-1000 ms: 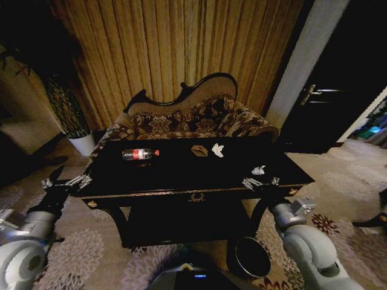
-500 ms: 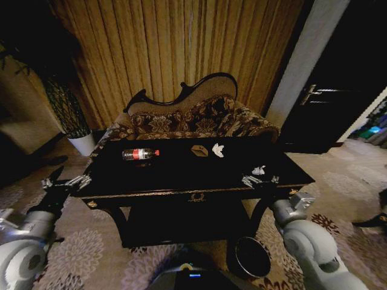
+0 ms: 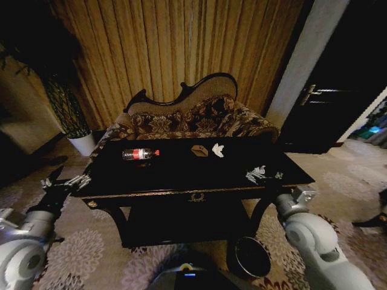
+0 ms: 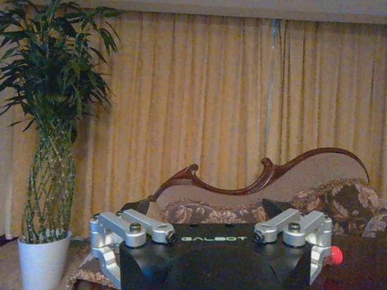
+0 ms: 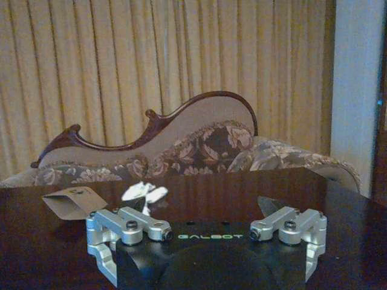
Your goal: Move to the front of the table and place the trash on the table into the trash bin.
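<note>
The black table [image 3: 175,172] stands in front of me. On it lie a clear bottle [image 3: 140,154] with a red label, a small brown box piece [image 3: 199,150] and a white scrap [image 3: 217,150]. Another white scrap [image 3: 259,170] lies near the table's right front corner. My right gripper [image 3: 263,176] is open and hovers over that corner, just short of this scrap. In the right wrist view the open gripper [image 5: 205,238] faces the brown piece [image 5: 72,202] and a white scrap [image 5: 144,192]. My left gripper [image 3: 65,181] is open beside the table's left end. The trash bin [image 3: 252,257] stands on the floor below the right arm.
A floral sofa [image 3: 193,121] stands right behind the table, with curtains behind it. A plant in a white pot [image 3: 83,144] is at the far left, and a dark door [image 3: 326,103] at the right. Patterned carpet covers the floor.
My right gripper has moved slightly forward over the table's right front corner, closer to the nearest white scrap. The left arm and the trash have stayed put.
</note>
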You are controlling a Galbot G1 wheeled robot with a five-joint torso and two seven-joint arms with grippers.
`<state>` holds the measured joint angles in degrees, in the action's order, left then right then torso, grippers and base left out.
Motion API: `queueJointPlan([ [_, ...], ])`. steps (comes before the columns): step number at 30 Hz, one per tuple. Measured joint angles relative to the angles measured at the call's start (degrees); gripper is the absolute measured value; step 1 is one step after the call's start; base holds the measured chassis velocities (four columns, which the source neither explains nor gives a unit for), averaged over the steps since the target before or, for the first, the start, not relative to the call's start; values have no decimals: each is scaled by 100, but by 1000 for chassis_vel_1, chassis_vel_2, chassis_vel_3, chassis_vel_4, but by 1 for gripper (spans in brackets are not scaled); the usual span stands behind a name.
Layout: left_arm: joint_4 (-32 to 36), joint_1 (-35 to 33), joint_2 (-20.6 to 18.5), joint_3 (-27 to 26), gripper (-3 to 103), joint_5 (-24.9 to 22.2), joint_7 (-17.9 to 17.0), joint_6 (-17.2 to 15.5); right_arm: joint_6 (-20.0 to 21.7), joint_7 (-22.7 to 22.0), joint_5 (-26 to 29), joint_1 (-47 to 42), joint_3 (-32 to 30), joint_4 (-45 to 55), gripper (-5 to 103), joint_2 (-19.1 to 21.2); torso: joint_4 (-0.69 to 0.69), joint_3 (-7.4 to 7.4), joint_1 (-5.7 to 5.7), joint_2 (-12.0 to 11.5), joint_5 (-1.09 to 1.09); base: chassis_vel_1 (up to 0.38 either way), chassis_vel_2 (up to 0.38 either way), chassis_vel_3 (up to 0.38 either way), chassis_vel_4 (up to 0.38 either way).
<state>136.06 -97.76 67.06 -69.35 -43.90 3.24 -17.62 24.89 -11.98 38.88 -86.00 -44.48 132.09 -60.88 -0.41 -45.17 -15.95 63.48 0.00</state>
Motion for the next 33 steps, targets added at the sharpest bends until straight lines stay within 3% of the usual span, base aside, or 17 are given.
queueJointPlan([
  [13,35,-13,26,7,100,-1,0,13,530,-438,176,512,61,-733,100,269,0,0,0,0,0,0,0,0,0],
  [33,100,-25,84,24,100,14,7,23,474,-520,155,920,201,-1682,100,346,0,0,0,0,0,0,0,0,0],
])
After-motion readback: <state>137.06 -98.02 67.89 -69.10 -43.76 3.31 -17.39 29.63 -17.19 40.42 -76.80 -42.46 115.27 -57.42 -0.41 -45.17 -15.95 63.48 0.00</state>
